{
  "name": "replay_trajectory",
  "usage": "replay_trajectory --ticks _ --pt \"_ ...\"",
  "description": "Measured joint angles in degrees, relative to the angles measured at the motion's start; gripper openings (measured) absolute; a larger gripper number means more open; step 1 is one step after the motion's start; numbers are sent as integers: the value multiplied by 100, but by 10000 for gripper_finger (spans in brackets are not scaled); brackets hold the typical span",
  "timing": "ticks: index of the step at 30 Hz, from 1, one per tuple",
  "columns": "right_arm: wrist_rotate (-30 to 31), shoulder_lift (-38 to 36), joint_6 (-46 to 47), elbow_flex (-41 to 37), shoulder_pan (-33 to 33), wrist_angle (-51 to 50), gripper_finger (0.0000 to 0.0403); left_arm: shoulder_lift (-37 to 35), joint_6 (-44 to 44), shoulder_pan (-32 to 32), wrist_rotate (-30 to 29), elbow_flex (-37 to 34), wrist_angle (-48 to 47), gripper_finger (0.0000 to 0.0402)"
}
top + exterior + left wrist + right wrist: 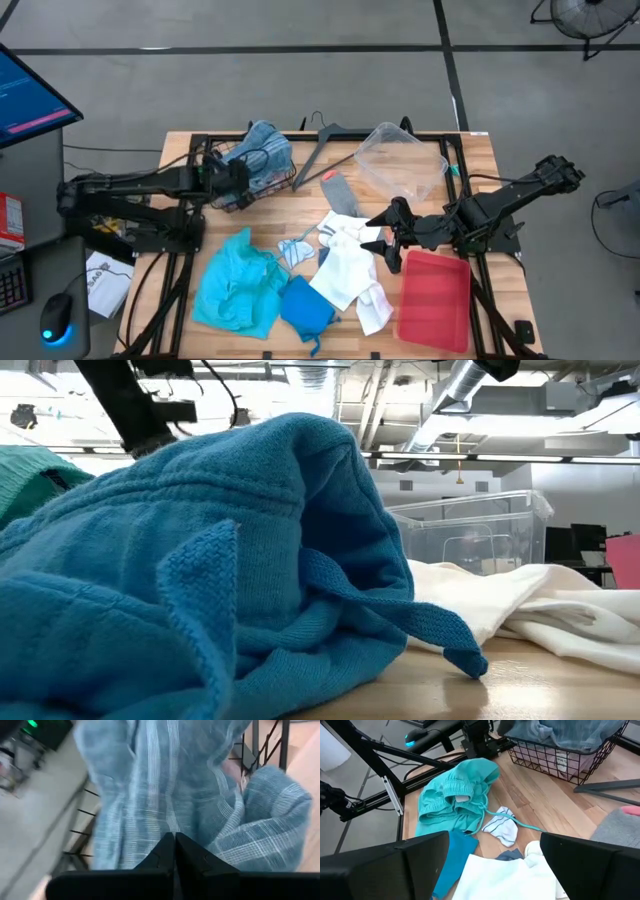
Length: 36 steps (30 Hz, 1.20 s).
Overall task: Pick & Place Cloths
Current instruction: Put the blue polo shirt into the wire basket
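My left gripper [237, 180] [174, 837] is at the black wire basket [285, 185] and is shut, with a blue-white striped cloth [265, 150] [165, 780] right at its tips, heaped over the basket. My right gripper [390, 238] [490, 870] hovers open over the white cloths [350, 265] [510, 877], touching nothing. On the table lie a turquoise cloth [235, 280] [452, 795], a bright blue cloth [305, 305] [200, 580], a small striped rag [297, 250] [502, 827] and a grey cloth [340, 192]. My left gripper has the blue-white striped cloth at its shut fingertips [167, 847], pinching a fold of it [174, 827]; the fingers hide the exact spot. The cloth spreads out beyond the fingers and over the basket's wires. I cannot tell how many layers it holds.
A clear plastic tub [400, 160] [480, 540] and a grey hanger [320, 140] sit at the far side. A flat red tray [435, 300] lies near the right front corner. Bare wood [270, 215] shows between the basket and the cloths.
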Motion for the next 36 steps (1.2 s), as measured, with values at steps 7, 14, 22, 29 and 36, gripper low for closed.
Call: replay_trajectory --ticks 7,14,22,29,36 --pt "4 0 0 0 0 1 309 213 -149 660 628 -539 751 0" --pt "112 0 28 0 -2 3 309 676 -551 1475 1272 -598 864 0" --pt "123 0 50 0 -2 3 309 1452 -635 2278 2141 -572 978 0" --pt "127 0 109 0 0 1 309 1576 -938 2806 3045 -572 1062 0" --pt "127 0 107 0 0 -2 309 853 -1298 2869 3346 -449 938 5"
